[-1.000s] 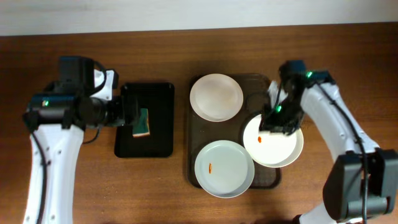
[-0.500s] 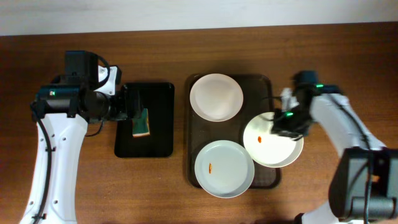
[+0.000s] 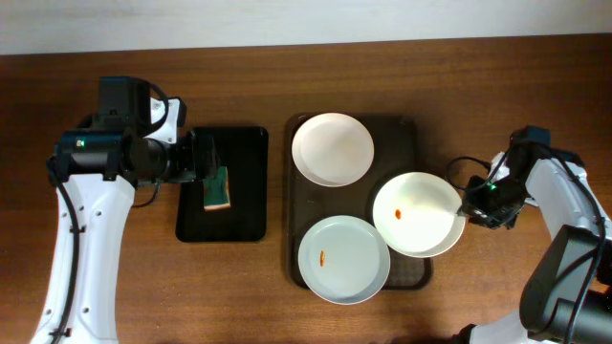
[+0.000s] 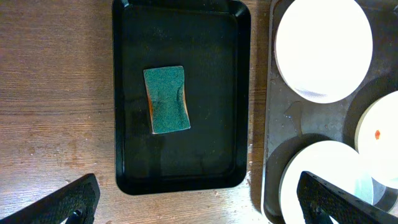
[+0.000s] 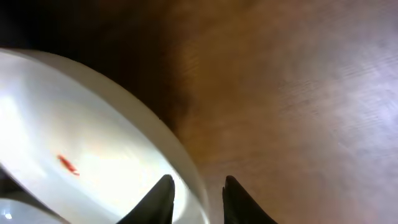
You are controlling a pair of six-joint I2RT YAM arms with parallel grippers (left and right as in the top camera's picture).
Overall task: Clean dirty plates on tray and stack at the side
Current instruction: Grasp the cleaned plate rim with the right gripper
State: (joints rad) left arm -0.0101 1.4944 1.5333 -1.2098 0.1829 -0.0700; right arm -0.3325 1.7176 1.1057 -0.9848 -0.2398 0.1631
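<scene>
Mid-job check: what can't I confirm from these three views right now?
- Right gripper grip: its fingers straddle the right-hand plate rim, but the right wrist view's bottom edge cuts them off and overhead is too small, so contact is unclear.
- Left gripper: both fingers clipped by the left wrist view's bottom edge.
- Top plate: no smear discernible in either view.
- Sponge underside: hidden against the black tray.

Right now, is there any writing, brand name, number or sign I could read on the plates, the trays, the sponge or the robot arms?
None can be read.
The three plates are plain white apart from small orange-red smears.
The brown tray, black tray and sponge carry no lettering.
The arms show only small green lights, no legible labels.
</scene>
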